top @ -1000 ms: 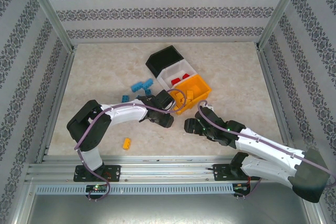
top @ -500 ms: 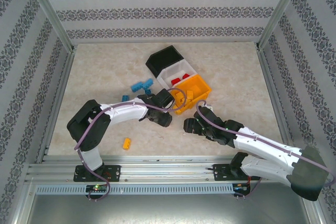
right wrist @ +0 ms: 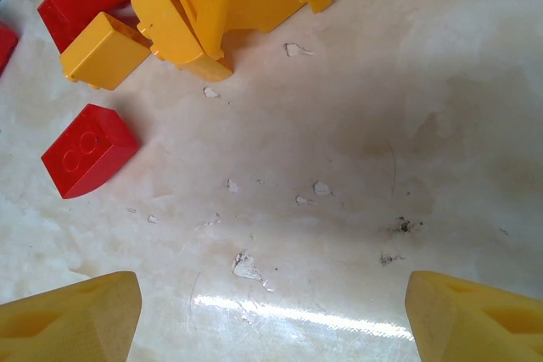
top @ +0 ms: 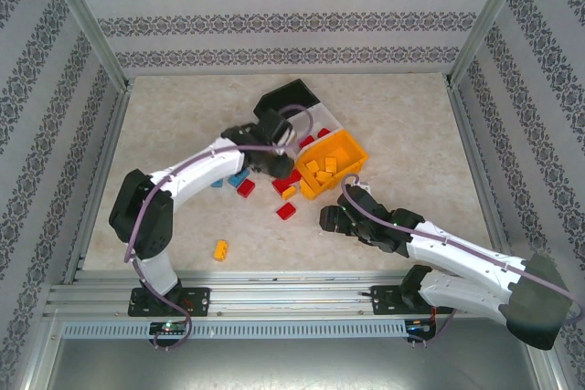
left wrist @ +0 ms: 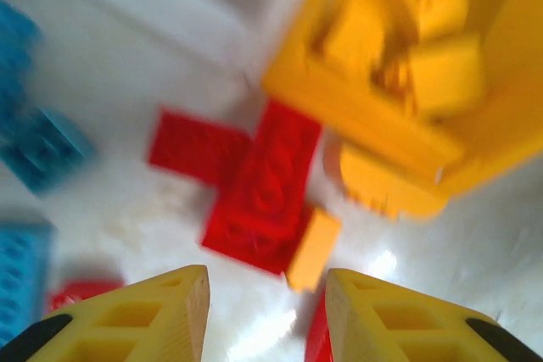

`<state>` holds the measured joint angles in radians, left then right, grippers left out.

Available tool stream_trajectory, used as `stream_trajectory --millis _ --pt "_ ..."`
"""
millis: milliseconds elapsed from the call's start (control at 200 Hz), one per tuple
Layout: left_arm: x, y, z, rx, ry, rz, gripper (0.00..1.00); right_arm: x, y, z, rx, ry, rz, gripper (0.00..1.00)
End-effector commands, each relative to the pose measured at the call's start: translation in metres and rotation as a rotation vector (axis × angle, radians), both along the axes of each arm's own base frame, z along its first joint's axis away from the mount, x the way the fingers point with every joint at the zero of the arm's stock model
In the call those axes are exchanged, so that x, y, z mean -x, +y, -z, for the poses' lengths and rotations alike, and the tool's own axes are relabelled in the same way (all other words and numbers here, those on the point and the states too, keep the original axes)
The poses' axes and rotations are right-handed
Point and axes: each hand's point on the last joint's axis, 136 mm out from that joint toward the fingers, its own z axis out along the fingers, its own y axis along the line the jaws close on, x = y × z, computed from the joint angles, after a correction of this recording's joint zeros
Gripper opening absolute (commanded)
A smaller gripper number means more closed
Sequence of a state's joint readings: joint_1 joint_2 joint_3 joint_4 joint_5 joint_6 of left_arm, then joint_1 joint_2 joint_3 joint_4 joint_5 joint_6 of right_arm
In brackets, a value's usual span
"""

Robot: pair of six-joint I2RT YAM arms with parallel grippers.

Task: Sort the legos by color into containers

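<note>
The counter carries three joined bins near its middle: the orange bin nearest the arms, the white bin behind it with a few red pieces inside, and the black bin farthest. The left arm reaches over the loose pile. The left fingers stand apart with nothing between them and point at a long red brick, which lies straight ahead on the counter by the orange bin's slanted front — touching it or just short, I cannot tell. Its long axis runs on a slant, near-left to far-right in the wrist view, so the gap is not square across it and the wrist likely needs a turn. The right fingers are spread wide and empty over bare counter. A lone red brick lies ahead and to their left, nearer this arm than the other. A small orange brick touches the long one's near end. The left wrist view is blurred — studs are hard to read. From above, the left arm covers part of the white bin and the blue bricks.
</note>
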<state>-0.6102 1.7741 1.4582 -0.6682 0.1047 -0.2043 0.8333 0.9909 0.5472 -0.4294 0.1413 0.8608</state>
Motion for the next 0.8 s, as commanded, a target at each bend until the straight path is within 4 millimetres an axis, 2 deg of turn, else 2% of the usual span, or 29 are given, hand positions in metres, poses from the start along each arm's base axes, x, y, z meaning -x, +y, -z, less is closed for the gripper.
stream_trajectory --millis 0,95,230,320,455,635,794 --pt "-0.012 0.001 -0.012 -0.009 0.043 0.047 0.45 -0.002 -0.002 -0.007 0.006 -0.014 0.0 0.82" --pt "0.0 -0.008 -0.007 -0.015 0.073 0.103 0.52 0.001 -0.007 -0.008 0.011 -0.018 0.003 0.82" --pt "0.042 -0.004 0.016 -0.06 0.105 0.151 0.59 0.003 -0.015 -0.004 0.013 -0.027 0.028 0.82" --pt "0.069 0.001 0.026 -0.044 0.116 0.152 0.63 0.001 -0.014 -0.004 0.008 -0.031 0.025 0.82" --pt "0.096 0.003 0.042 -0.007 0.144 0.157 0.67 -0.005 -0.005 -0.005 0.017 -0.025 0.001 0.82" --pt "0.11 -0.002 0.069 -0.054 0.179 0.197 0.71 -0.008 0.007 -0.004 0.007 0.001 -0.021 0.82" --pt "0.108 -0.01 0.086 -0.087 0.186 0.228 0.74 -0.006 0.006 0.001 -0.007 0.013 -0.011 0.82"
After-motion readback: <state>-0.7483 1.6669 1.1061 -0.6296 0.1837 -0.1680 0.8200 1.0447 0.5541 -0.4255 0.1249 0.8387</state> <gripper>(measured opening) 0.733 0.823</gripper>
